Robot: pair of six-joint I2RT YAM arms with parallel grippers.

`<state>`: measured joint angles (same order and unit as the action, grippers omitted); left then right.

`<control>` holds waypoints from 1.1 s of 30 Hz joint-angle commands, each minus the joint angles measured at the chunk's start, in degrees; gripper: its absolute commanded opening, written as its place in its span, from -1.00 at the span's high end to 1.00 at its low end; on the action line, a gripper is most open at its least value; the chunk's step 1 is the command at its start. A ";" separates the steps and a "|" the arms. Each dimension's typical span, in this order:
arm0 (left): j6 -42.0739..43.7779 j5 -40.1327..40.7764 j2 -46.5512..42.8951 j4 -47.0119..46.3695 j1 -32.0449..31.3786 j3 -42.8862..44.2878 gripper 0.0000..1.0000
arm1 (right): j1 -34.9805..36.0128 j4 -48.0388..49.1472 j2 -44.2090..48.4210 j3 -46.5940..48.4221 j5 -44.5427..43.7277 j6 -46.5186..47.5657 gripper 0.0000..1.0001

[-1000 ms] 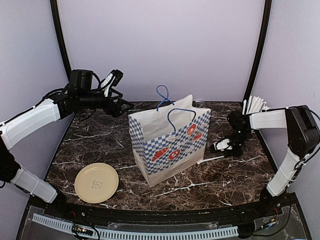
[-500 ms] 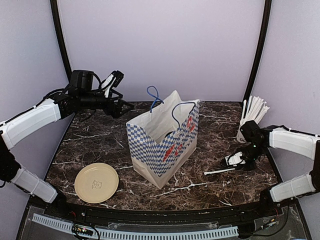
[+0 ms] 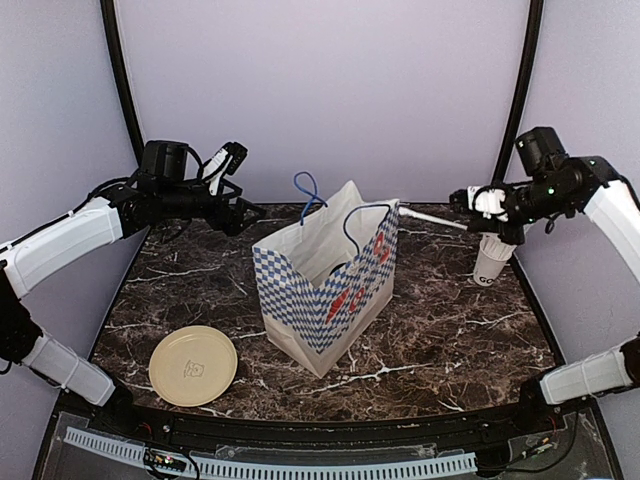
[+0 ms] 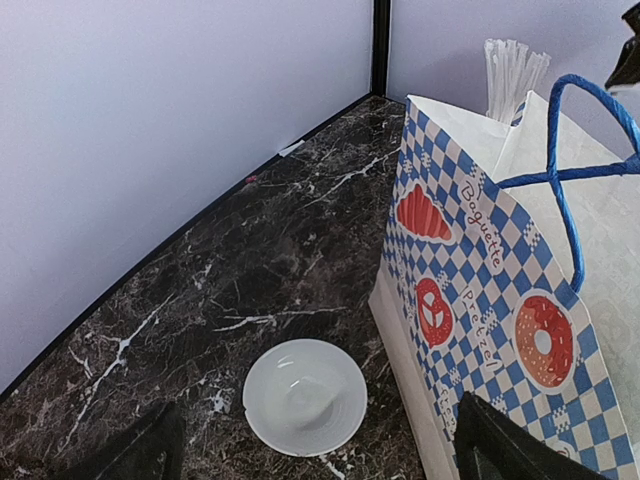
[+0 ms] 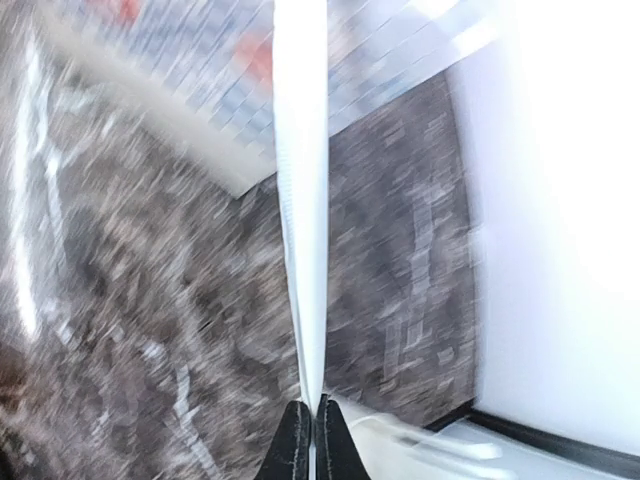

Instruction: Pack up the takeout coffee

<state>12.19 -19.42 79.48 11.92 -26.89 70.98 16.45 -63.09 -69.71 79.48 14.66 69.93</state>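
The dark lid rim of a takeout coffee shows inside the bag. The blue-and-white checked paper bag (image 3: pixel 330 290) stands open in the middle of the table and fills the right of the left wrist view (image 4: pixel 490 280). My right gripper (image 3: pixel 480 200) hangs high at the back right, shut on a long white stick (image 3: pixel 432 217) whose tip points at the bag's mouth. In the blurred right wrist view the fingertips (image 5: pixel 305 440) pinch that stick (image 5: pixel 302 200). My left gripper (image 3: pixel 243 212) hovers open at the back left, empty, above a low white bowl (image 4: pixel 303 397).
A white cup (image 3: pixel 490 265) stands under my right arm, and its white sticks (image 4: pixel 512 72) show past the bag. A beige plate (image 3: pixel 193 366) lies front left. The bag's blue handles (image 3: pixel 310 190) stick up. Purple walls close in the back and sides.
My right gripper has shut on the stick lying on the table and lifted it up and back, level with the bag's mouth. The bag turned earlier. The left arm has stayed still.
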 commanded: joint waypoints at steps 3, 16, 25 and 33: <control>0.83 0.07 -1.46 -0.15 -0.08 0.04 -0.93 | -0.01 3.65 -6.91 17.49 19.43 -15.53 1.00; 1.09 0.13 -1.50 -0.43 -0.08 -0.30 -0.93 | 4.91 28.46 -23.66 25.87 48.89 -42.73 1.00; 1.69 0.62 -1.18 -0.16 0.02 -0.36 -0.93 | 14.10 32.42 -28.45 24.12 50.54 -45.86 1.00; 2.08 0.61 -1.64 0.27 0.00 -0.44 -0.93 | 15.57 25.23 -29.02 19.38 42.75 -34.96 0.86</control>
<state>13.28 -18.98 79.48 11.92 -26.89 70.98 32.12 -33.39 -98.45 100.22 62.48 27.49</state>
